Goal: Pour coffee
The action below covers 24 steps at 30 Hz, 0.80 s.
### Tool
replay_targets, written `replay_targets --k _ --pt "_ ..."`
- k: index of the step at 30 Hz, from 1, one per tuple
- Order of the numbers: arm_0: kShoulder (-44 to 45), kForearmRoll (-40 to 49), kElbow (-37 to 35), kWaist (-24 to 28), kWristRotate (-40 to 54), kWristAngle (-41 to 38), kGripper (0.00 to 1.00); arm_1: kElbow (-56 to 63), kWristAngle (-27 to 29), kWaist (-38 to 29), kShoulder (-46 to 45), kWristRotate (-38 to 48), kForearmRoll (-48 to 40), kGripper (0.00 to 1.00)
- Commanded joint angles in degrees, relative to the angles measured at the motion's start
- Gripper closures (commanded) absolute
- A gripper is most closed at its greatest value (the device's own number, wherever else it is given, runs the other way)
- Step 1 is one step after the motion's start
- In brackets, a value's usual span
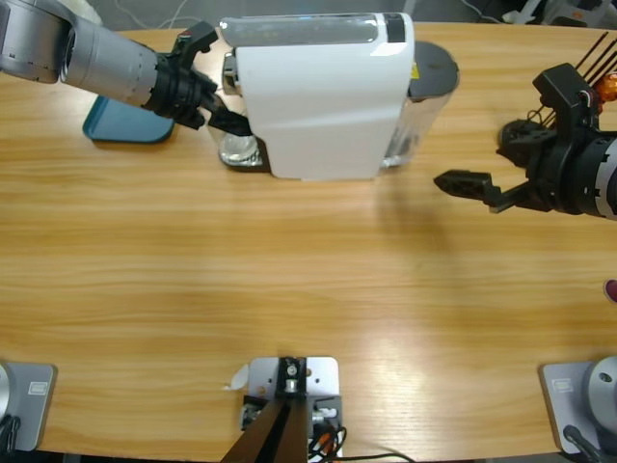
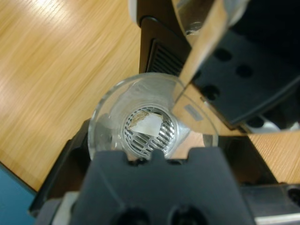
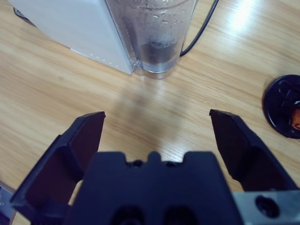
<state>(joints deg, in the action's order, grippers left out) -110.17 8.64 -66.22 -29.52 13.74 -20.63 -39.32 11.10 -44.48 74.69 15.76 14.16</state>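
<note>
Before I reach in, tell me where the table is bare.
Bare wood spans the whole front, from the white coffee machine to the near edge. Crowded at the machine's left end: left gripper, clear glass, blue tray. The right gripper hovers open by the water tank.

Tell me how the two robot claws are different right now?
The left gripper is at the white coffee machine, right by the clear glass cup; the right gripper hangs over bare table, holding nothing. The right one's jaws are wide open; the left's can't be judged. Both are black.

Clear glass cup upright on white coffee machine's drip tray.
</note>
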Motion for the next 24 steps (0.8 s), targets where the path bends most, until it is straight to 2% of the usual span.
replay_targets --k 1,8,19,24 --pt "-2.7 0.7 -0.1 -0.9 0.8 -1.4 0.009 1.9 -0.8 0.5 1.5 -0.6 -0.6 0.000" --pt "-0.4 2.0 1.4 -0.9 1.6 -1.3 0.009 1.7 -0.8 0.5 2.1 -0.7 -0.7 0.000" --pt "9.3 4.2 3.9 -0.1 3.5 -0.6 0.009 1.7 -1.5 0.5 2.4 -0.9 -0.7 0.004" --pt "11.6 8.8 4.4 0.8 4.4 1.3 0.009 1.6 -1.8 0.5 3.0 -1.0 -0.7 0.004"
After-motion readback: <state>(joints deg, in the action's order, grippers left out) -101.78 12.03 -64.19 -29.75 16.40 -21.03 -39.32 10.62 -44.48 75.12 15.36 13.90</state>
